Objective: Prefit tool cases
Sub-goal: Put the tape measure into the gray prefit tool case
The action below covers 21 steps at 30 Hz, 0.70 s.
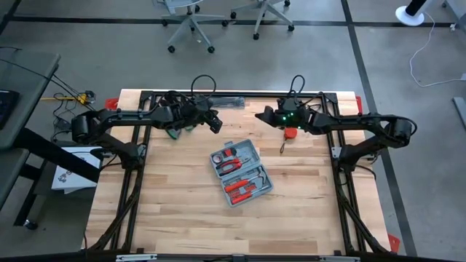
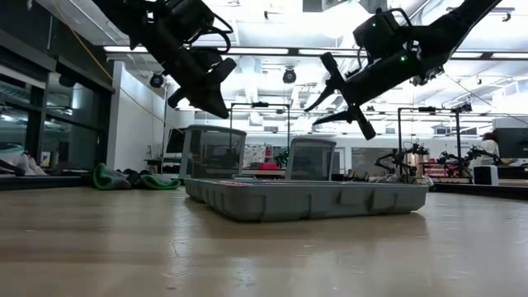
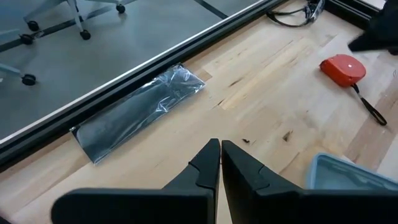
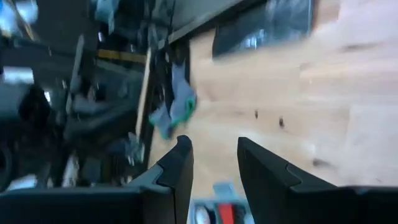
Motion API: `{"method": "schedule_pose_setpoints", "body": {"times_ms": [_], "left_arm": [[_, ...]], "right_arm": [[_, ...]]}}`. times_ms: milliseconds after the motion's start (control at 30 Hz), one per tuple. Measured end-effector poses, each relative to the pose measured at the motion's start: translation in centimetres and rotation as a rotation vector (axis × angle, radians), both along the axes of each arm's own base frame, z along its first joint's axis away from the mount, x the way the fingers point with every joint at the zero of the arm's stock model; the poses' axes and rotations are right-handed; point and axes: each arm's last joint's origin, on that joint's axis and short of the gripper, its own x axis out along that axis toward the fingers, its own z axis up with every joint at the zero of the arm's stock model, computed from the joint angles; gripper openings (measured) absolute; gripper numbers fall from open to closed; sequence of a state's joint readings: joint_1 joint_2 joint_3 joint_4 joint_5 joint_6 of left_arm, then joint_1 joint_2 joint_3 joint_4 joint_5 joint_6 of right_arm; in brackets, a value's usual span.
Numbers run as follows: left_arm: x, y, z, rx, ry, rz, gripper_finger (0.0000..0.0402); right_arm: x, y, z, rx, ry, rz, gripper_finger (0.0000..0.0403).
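Fingers of the left gripper (image 3: 220, 148) are pressed together on nothing, raised above the wooden table (image 1: 175, 211) near its far edge. Across from it the right gripper (image 2: 337, 92) hangs with its jaws partly open, empty. Between and nearer, the tool case (image 1: 241, 174) lies open flat mid-table, red-handled tools inside.

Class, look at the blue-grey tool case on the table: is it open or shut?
Open. The tool case lies spread flat in two halves, and the high view shows red-handled tools sitting in its inner recesses.
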<state>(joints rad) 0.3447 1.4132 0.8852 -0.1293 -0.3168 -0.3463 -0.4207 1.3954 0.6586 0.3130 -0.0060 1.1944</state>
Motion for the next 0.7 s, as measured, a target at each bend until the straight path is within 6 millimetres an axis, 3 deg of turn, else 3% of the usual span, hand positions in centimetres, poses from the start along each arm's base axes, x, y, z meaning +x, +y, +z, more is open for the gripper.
{"method": "schedule_pose_setpoints", "body": {"times_ms": [100, 233, 333, 433, 600, 633, 700], "left_arm": [[0.0, 0.0, 0.0, 0.0, 0.0, -0.001, 0.001], [0.0, 0.0, 0.0, 0.0, 0.0, -0.001, 0.001], [0.0, 0.0, 0.0, 0.0, 0.0, -0.001, 0.001], [0.0, 0.0, 0.0, 0.0, 0.0, -0.001, 0.001], [0.0, 0.0, 0.0, 0.0, 0.001, -0.001, 0.001], [0.0, 0.0, 0.0, 0.0, 0.001, -0.001, 0.001], [0.0, 0.0, 0.0, 0.0, 0.0, -0.001, 0.001]], "right_arm": [[-0.1, -0.2, 0.1, -0.013, -0.006, -0.072, 0.0119], [-0.1, -0.3, 1.3, -0.135, -0.042, -0.029, 0.0121], [0.0, 0.1, 1.5, -0.168, -0.041, -0.028, 0.0143], [0.4, 0.5, 1.9, -0.117, -0.023, -0.079, 0.0201], [0.6, 1.0, 2.0, -0.058, 0.072, -0.144, 0.0365], [0.5, 1.0, 1.9, -0.043, 0.079, -0.162, 0.0382], [0.4, 1.0, 1.7, -0.015, 0.089, -0.173, 0.0374]]}}
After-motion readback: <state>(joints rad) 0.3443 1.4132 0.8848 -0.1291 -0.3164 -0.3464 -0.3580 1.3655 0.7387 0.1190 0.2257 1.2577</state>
